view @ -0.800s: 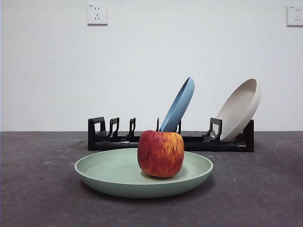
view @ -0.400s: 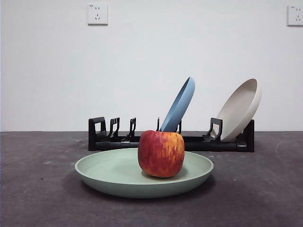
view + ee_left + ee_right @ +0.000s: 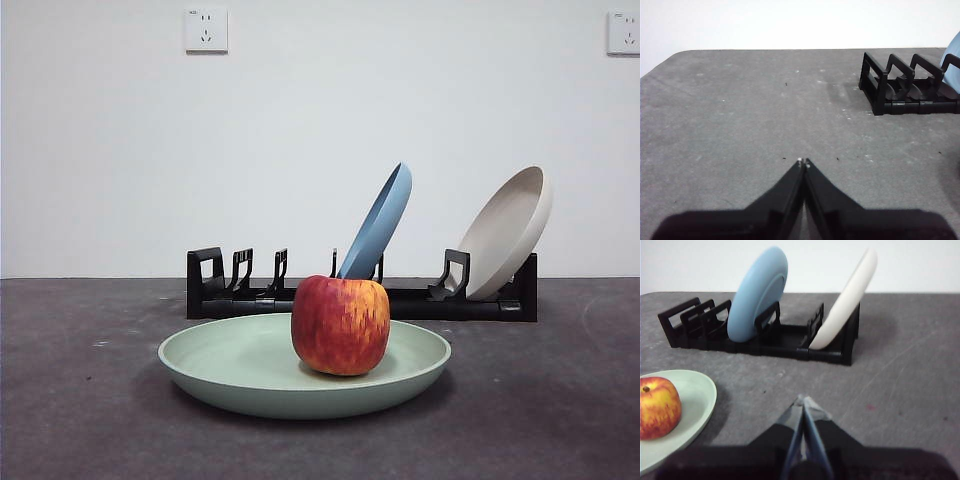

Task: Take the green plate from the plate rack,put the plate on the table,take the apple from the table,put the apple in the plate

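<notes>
We list the apple (image 3: 340, 325) upright in the green plate (image 3: 230, 365), on the desk (image 3: 80, 420) before the plate rack (image 3: 410, 300). Our left tool (image 3: 803, 162) and right tool (image 3: 802, 401): both closed, empty.

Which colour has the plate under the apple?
Pale sage green plate, clearest in the front view.

No word, number, brand or sign can be read anywhere. The two wall sockets (image 3: 205, 30) — one high on the left, the other (image 3: 623, 33) at the right edge — each carry a tiny dark mark at the top corner, too small to make out. The apple (image 3: 340, 325), plates and rack (image 3: 360, 290) bear no labels.
</notes>
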